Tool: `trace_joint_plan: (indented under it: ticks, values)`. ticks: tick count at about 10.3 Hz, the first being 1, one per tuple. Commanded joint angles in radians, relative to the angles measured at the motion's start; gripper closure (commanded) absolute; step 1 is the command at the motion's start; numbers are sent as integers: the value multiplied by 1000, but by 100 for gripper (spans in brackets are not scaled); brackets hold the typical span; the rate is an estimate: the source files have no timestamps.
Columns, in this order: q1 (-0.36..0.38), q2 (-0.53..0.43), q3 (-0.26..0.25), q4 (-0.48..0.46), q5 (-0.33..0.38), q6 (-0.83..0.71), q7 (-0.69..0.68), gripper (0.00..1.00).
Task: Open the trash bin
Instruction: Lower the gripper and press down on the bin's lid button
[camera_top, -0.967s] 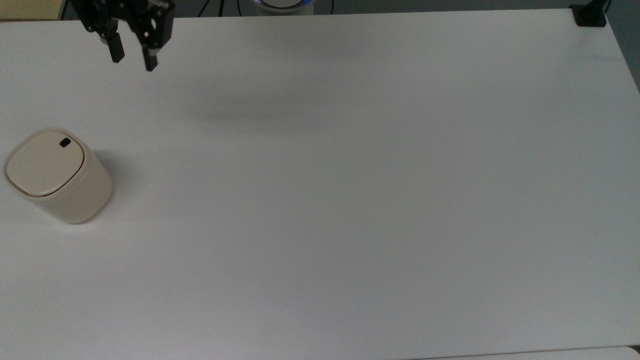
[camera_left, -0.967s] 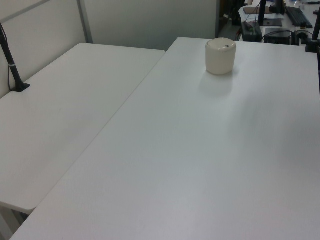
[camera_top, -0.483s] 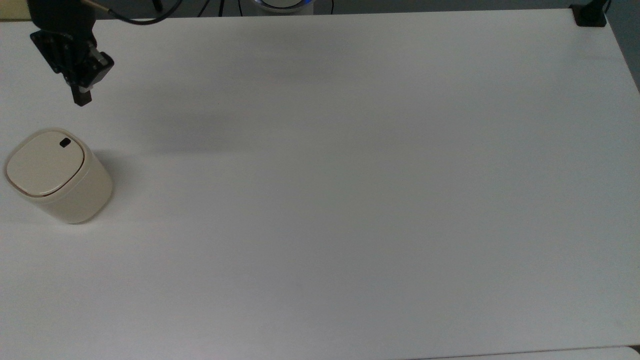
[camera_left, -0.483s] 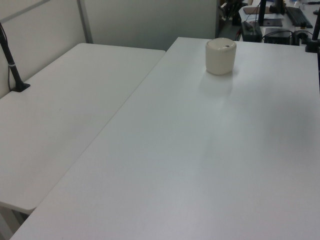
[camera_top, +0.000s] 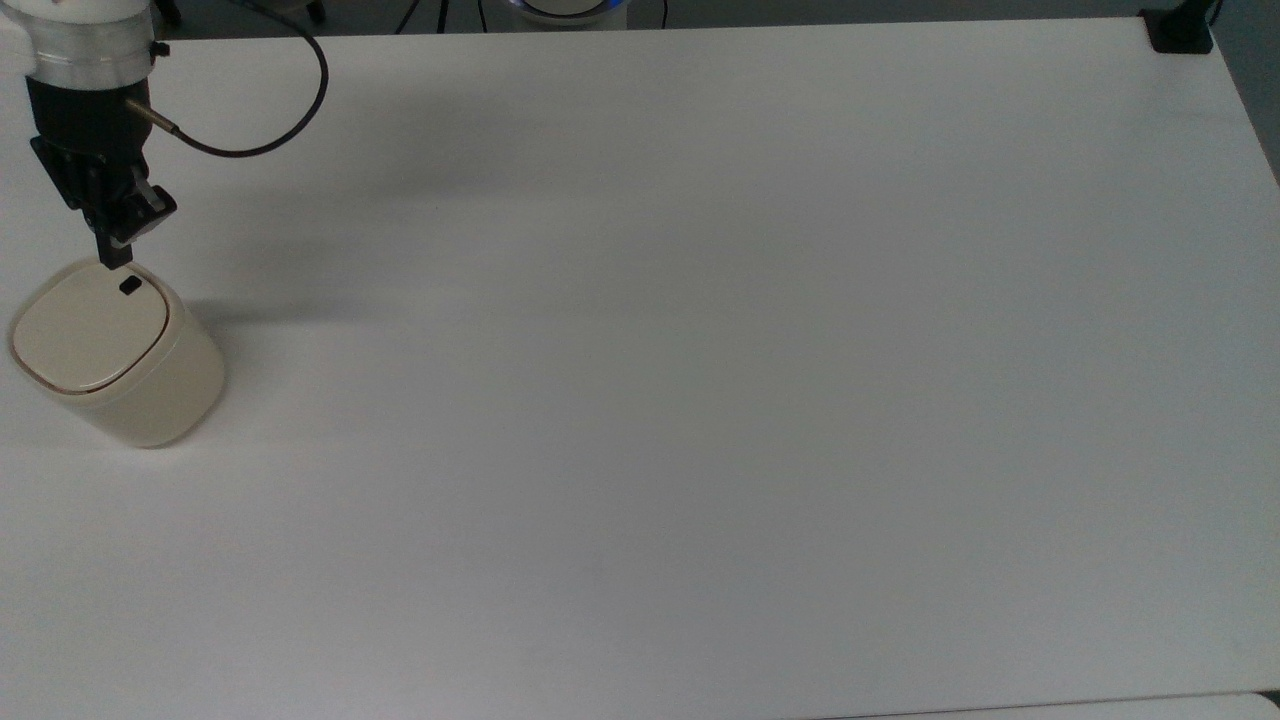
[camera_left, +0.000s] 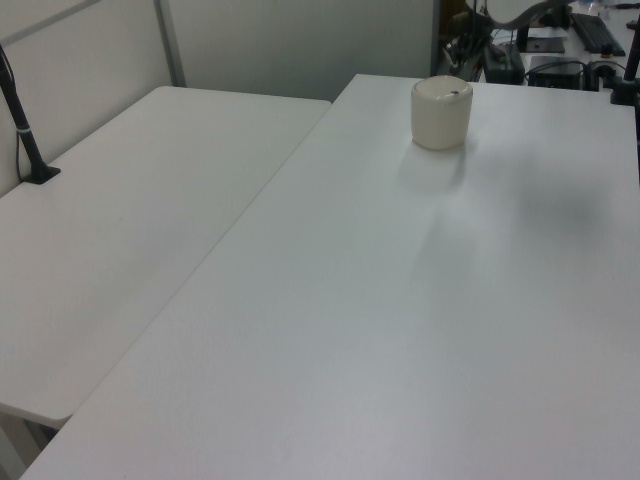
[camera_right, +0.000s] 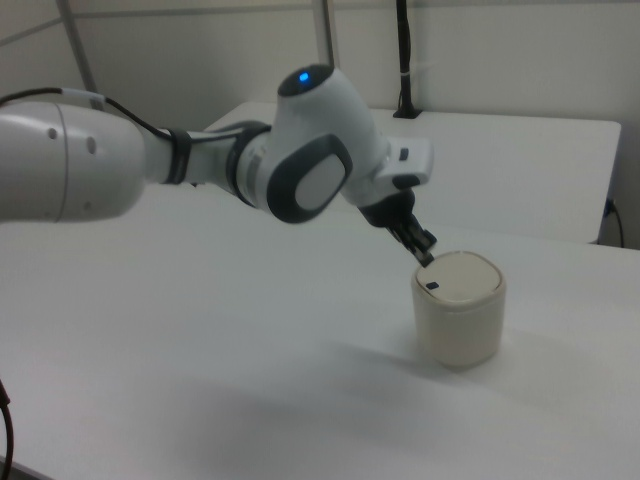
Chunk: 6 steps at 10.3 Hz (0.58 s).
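The trash bin (camera_top: 150, 400) is a cream, rounded-square tub at the top view's left edge, with its flat lid (camera_top: 85, 330) down. A small black button (camera_top: 130, 286) sits at the lid's rim. My gripper (camera_top: 112, 258) is shut on nothing and points down, its tip just above the bin's rim beside the button. In the right view the gripper (camera_right: 427, 256) hangs over the rim of the bin (camera_right: 458, 325), a little above and beside the button (camera_right: 431, 287). The left view has the bin (camera_left: 441, 115) at the table's far end.
The white table (camera_top: 700, 400) stretches wide to the top view's right of the bin. A black cable (camera_top: 290, 120) loops from the wrist. A black clamp (camera_top: 1180, 30) sits at the far right corner. A second table (camera_left: 120, 220) adjoins on the left view's left.
The gripper moved from the table's back edge toward the top view's left and down to the bin's rim. Its fingers, apart a second ago, are now together.
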Motion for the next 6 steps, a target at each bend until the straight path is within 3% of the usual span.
trace_joint_plan:
  ticks: [1, 6]
  values:
    - [10, 17, -31, -48, -22, 98, 23, 100]
    - [16, 72, -31, -48, -23, 179, 79, 100]
